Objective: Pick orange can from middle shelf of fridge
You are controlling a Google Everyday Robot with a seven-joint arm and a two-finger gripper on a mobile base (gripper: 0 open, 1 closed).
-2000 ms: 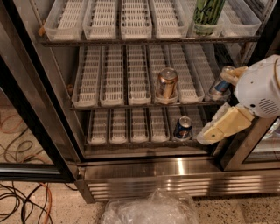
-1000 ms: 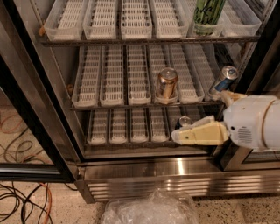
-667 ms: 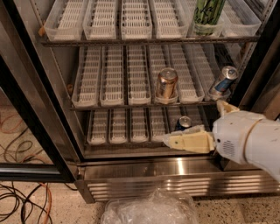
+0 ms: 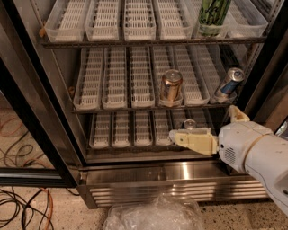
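The orange can (image 4: 171,86) stands upright in a white lane tray on the middle shelf (image 4: 130,81) of the fridge (image 4: 171,182), right of centre. My gripper (image 4: 203,122) comes in from the lower right on a white arm. It sits below and to the right of the can, in front of the lower shelf, and is not touching the can. It is open and empty: one cream finger (image 4: 193,139) reaches left and the other fingertip (image 4: 237,114) points up.
A slim blue-and-silver can (image 4: 228,84) leans at the right end of the middle shelf. A green-and-black can (image 4: 212,13) stands on the top shelf. Another can (image 4: 190,124) sits on the lower shelf behind my finger. A plastic bag (image 4: 153,215) and cables (image 4: 22,197) lie on the floor. The black door frame (image 4: 27,112) stands at left.
My gripper has dropped from beside the right end of the middle shelf to the lower shelf and swung left, with its long finger now lying level. The cans have not moved.
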